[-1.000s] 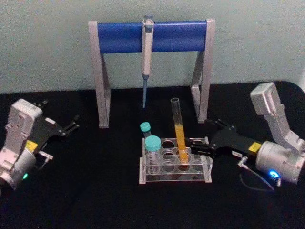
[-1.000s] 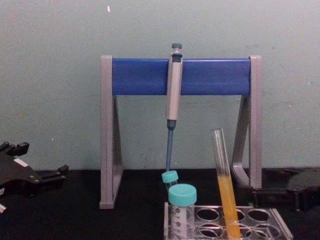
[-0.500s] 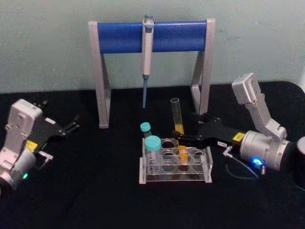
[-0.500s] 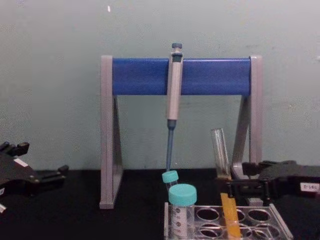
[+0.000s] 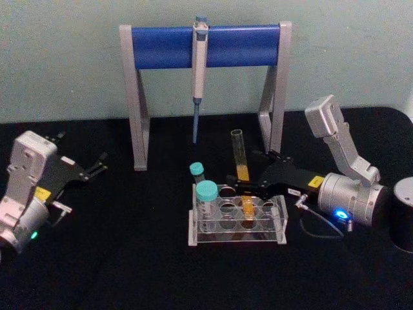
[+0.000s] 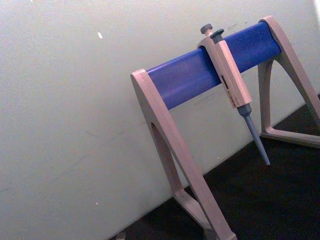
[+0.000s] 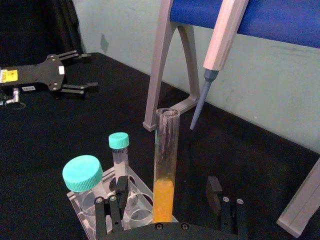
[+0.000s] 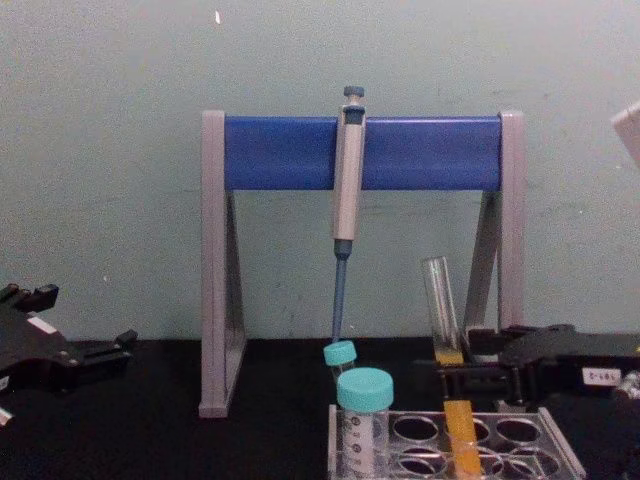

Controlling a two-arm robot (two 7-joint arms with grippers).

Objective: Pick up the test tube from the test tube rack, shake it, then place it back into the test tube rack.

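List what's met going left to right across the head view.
Left gripper → stand's left leg → capped tubes → test tube → stand's right leg → dark cylinder. Right gripper, fingers open, straddles the test tube, so unplaced.

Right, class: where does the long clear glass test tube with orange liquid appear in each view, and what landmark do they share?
Head view: long clear glass test tube at centre.
Chest view: tube lower right.
Right wrist view: tube at centre, foreground.
Left wrist view: grey pipette stand with blue bar across the middle.
Shared landmark: that stand.
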